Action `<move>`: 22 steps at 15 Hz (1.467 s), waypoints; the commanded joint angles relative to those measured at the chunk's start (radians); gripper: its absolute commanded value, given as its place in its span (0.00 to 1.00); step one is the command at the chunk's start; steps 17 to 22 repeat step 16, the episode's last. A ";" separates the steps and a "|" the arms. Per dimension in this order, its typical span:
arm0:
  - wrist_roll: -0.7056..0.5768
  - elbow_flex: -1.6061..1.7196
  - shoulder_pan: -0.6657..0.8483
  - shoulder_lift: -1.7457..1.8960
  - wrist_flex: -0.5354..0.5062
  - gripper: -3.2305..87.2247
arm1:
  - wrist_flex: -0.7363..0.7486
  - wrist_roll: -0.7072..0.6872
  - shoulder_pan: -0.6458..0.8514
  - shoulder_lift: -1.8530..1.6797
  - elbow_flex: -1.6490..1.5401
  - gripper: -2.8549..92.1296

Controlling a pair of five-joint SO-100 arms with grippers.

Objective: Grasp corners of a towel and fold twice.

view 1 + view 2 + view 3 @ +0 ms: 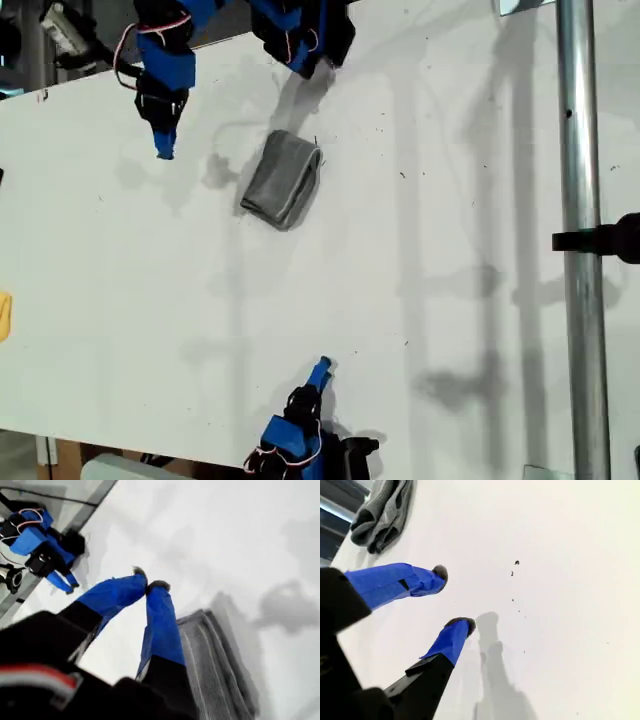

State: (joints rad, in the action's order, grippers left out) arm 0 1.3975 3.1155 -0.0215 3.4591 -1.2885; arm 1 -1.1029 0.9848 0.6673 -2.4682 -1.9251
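The grey striped towel [283, 178] lies folded into a small thick bundle on the white table [420, 300], toward the far side. Its corners are tucked into the folds and cannot be told apart. My first gripper [165, 152] hangs over the table on the exterior view's left of the towel, apart from it. In the first wrist view its blue fingertips meet, so the gripper [147, 586] is shut on nothing, with the towel [215, 660] just beside it. My second gripper [322, 366] is at the near edge, open [454, 599], far from the towel [382, 510].
A small yellow object [3, 315] sits at the exterior view's left edge. A metal pole [580, 200] with a black clamp [612, 238] runs down the exterior view's right side. More blue arm parts [300, 40] sit at the table's far edge.
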 commanded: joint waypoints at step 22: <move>-0.426 0.006 0.026 0.012 0.000 0.19 | -0.307 0.465 -0.291 -0.819 -0.966 0.13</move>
